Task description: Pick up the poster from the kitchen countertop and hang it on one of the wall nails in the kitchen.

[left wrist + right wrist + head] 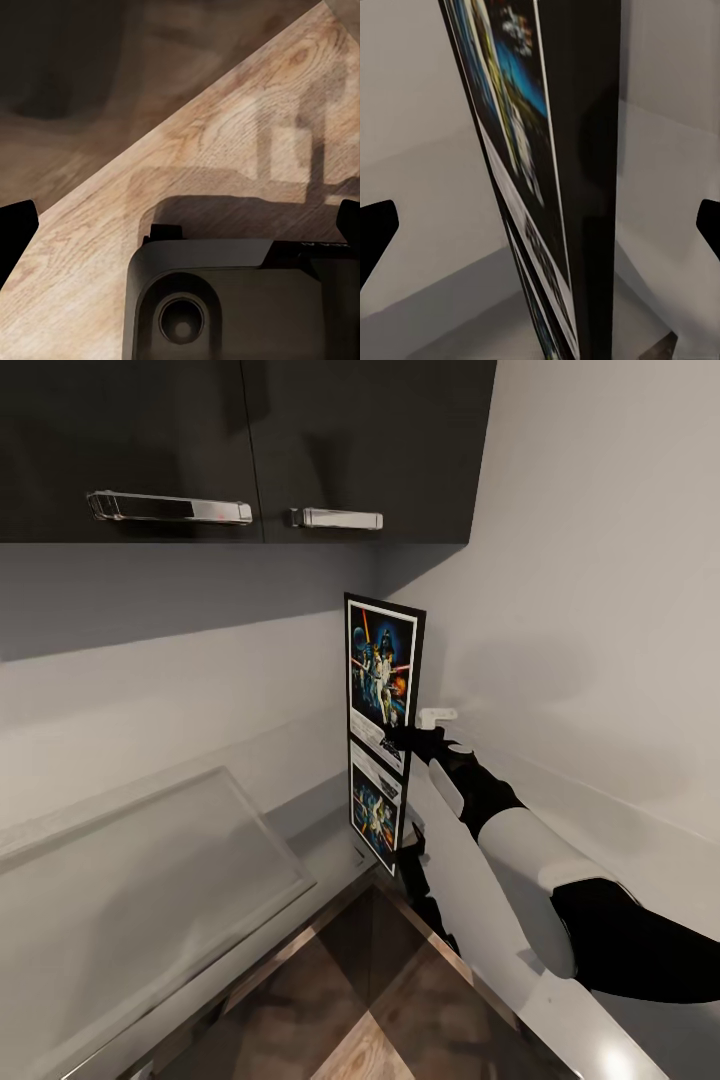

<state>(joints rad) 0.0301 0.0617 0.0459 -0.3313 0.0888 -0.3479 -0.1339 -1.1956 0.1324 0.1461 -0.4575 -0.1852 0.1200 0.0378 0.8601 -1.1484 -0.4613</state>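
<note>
Looking from the head view, the right tool (408, 738) pinches the poster (381, 665) near its bottom edge, upright in the corner, its lower end at the glossy table (600, 840), which mirrors it. In the left wrist view, the left tool's fingers (15, 232) stand spread over the wooden floor (225, 127). In the right wrist view, the poster (577, 172) stands edge-on between the fingertips (376, 232). I judge it should be lifted slowly and kept vertical, so it does not rotate in the grip.
</note>
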